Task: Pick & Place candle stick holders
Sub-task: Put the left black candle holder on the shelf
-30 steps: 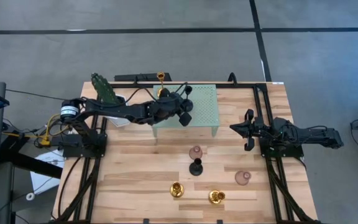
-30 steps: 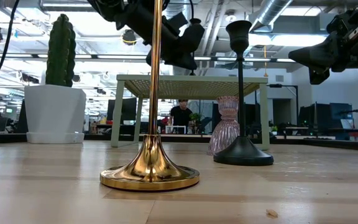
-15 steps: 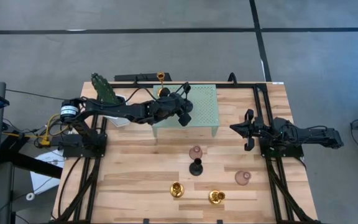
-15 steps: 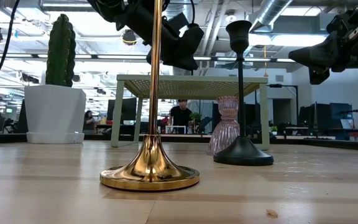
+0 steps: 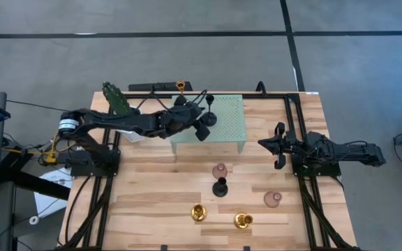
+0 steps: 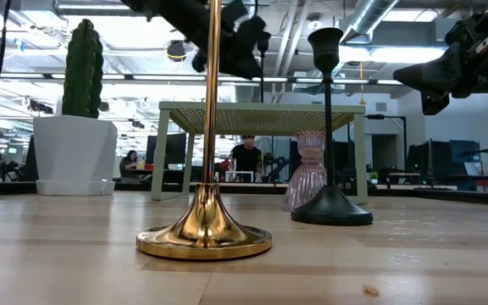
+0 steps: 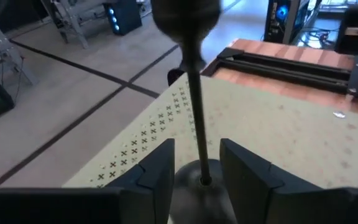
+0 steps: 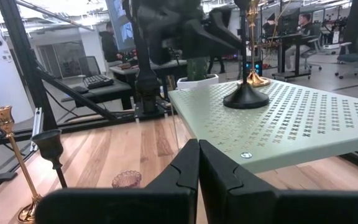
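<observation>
A black candle stick holder (image 7: 194,93) stands upright by its round base on the pale green perforated stand (image 5: 223,117). A gold holder (image 8: 253,76) stands on the stand behind it. My left gripper (image 7: 197,152) is open over the stand, one finger on each side of the black stem well above the base. Whether they touch it does not show. My right gripper (image 5: 279,146) waits shut at the table's right side. On the table stand two mauve holders (image 5: 220,169) (image 5: 272,199), a black holder (image 5: 220,187) and two gold holders (image 5: 198,212) (image 5: 242,221).
A green cactus in a white pot (image 6: 76,127) stands at the table's far left, next to the stand. The stand's top (image 8: 303,118) has bare room toward the right. In the low view the gold holder (image 6: 204,237) stands nearest the front edge. People sit in the room behind.
My left gripper has opened and let go of the black holder, which stays upright on the stand. The gripper has then risen a little and drawn back toward the table's left edge.
</observation>
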`<action>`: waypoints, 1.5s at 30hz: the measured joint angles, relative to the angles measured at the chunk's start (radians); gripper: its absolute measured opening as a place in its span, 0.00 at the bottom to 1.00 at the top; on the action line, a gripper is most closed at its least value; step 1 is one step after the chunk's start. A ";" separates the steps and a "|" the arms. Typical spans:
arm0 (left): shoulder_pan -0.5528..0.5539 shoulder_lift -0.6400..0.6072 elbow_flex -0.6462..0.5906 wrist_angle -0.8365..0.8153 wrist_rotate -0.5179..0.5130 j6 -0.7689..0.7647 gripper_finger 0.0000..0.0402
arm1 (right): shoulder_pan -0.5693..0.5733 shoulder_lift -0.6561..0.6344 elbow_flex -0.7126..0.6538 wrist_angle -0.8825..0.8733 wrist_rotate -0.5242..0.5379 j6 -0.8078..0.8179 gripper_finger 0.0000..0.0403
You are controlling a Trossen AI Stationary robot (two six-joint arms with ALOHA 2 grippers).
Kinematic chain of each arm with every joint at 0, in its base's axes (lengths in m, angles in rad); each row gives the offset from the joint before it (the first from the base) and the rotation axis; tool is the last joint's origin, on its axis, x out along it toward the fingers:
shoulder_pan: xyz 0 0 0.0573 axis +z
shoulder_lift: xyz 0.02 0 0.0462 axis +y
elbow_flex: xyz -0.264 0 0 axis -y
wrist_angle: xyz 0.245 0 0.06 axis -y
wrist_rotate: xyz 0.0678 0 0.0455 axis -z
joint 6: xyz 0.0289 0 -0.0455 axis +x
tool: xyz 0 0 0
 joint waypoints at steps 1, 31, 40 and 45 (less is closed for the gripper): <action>-0.008 -0.015 0.000 -0.026 0.000 -0.001 0.32 | 0.000 0.000 0.000 0.000 -0.001 0.000 0.00; -0.285 -0.330 -0.234 -0.201 -0.023 0.070 0.01 | 0.063 0.823 0.334 0.238 0.055 -0.157 0.00; -0.360 -0.568 -0.439 -0.080 -0.015 0.077 0.01 | 0.027 1.160 0.576 0.228 0.055 -0.250 0.00; -0.390 -0.648 -0.503 -0.077 -0.015 0.078 0.01 | 0.001 1.316 0.685 0.219 0.055 -0.278 0.00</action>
